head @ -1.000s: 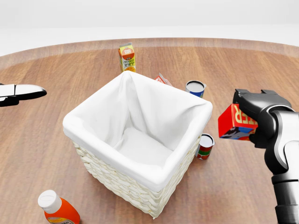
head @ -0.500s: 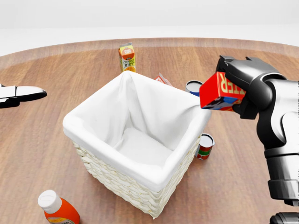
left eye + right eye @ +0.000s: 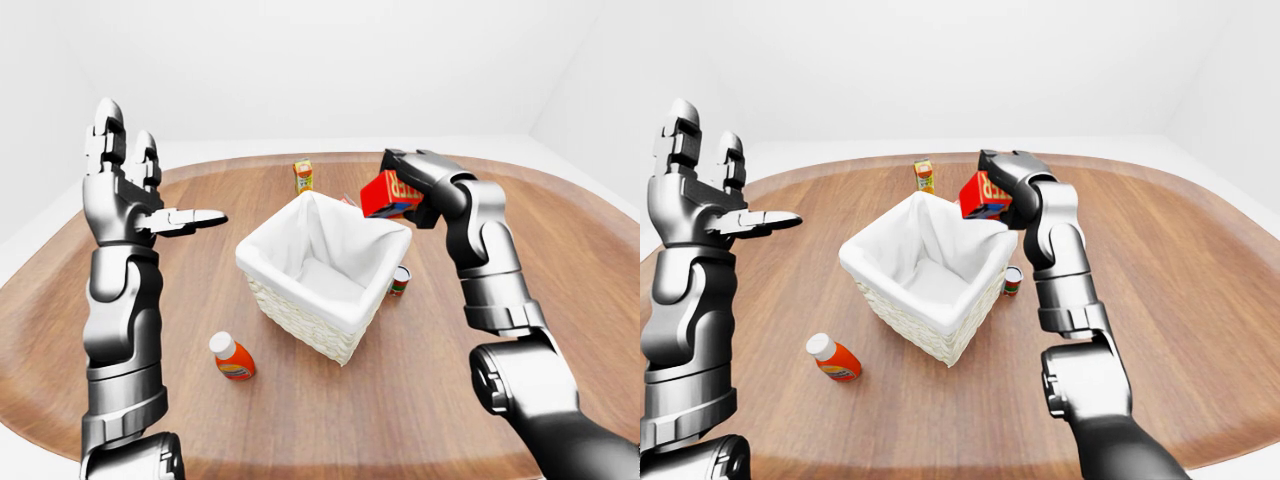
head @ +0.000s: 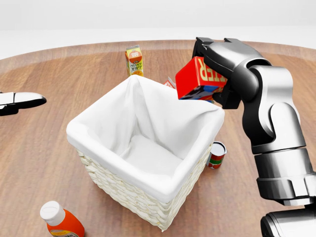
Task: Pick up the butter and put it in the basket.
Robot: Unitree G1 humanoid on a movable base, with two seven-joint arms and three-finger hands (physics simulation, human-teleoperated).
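Note:
My right hand (image 4: 210, 74) is shut on the red butter box (image 4: 197, 79) and holds it in the air over the upper right rim of the basket. The basket (image 4: 123, 190) is white wicker with a white cloth lining and stands in the middle of the wooden table. Nothing lies inside it. My left hand (image 3: 130, 190) is raised high at the left of the left-eye view, fingers spread and empty; only its fingertip shows at the left edge of the head view (image 4: 22, 100).
An orange juice carton (image 4: 134, 60) stands above the basket. A can (image 4: 216, 154) stands by the basket's right side. An orange bottle (image 4: 59, 221) stands at the lower left. A small red packet (image 4: 170, 83) peeks out behind the basket rim.
My right hand has carried the butter box up and to the left, from beside the basket's right side to over its upper right rim. The left hand has barely moved.

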